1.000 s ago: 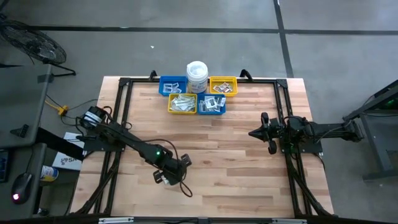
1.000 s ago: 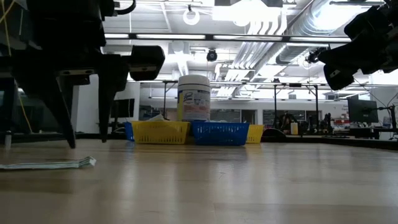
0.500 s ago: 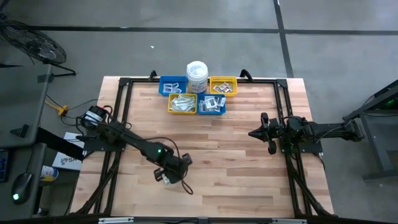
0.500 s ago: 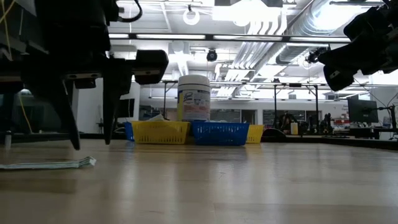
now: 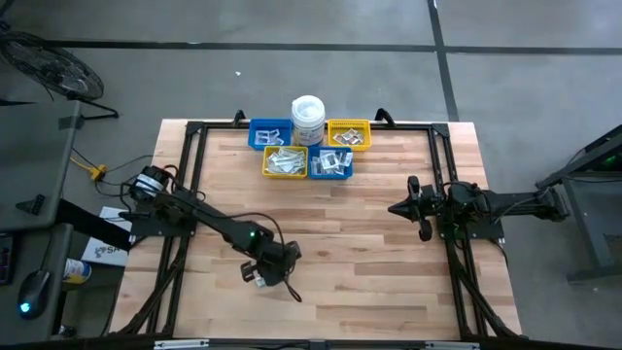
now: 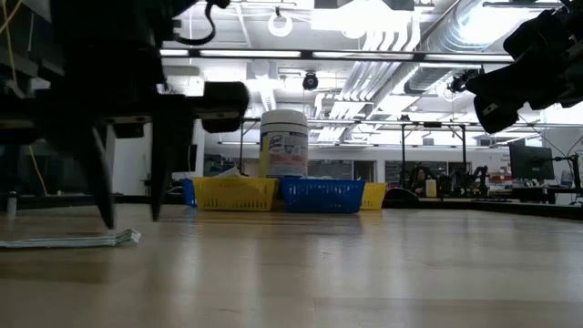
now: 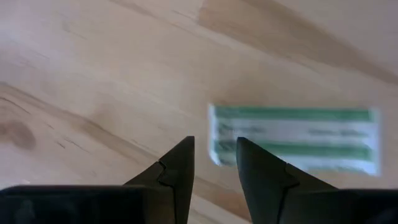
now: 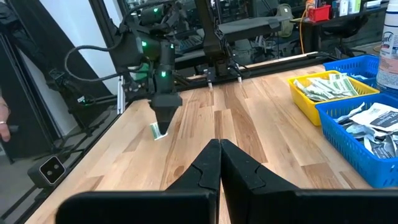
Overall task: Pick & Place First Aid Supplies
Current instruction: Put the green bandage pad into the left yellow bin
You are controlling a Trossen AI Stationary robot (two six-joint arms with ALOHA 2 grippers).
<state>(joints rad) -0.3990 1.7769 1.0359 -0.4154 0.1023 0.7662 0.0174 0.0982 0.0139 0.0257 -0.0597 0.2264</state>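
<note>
A pale green-and-white strip packet (image 7: 295, 138) lies flat on the wooden table (image 5: 369, 253), near its front left. My left gripper (image 7: 214, 163) points steeply down just above the packet's one short end. It is open, and its tips (image 6: 132, 219) stand clear of the table, with the packet (image 6: 73, 241) beside them. More first aid supplies fill the bins at the far edge: green strips in a yellow bin (image 8: 329, 87) and white squares in a blue bin (image 8: 373, 124). My right gripper (image 8: 219, 152) waits shut and level at the table's right side (image 5: 394, 207).
Four small bins, two blue (image 5: 270, 133) (image 5: 331, 163) and two yellow (image 5: 285, 161) (image 5: 349, 134), cluster at the far middle with a white lidded tub (image 5: 308, 119) behind them. A black frame (image 5: 194, 175) runs along the table's sides. Bare wood lies between the two arms.
My left gripper has rolled a little about its own pointing line above the packet's end and stays open. The packet has not moved.
</note>
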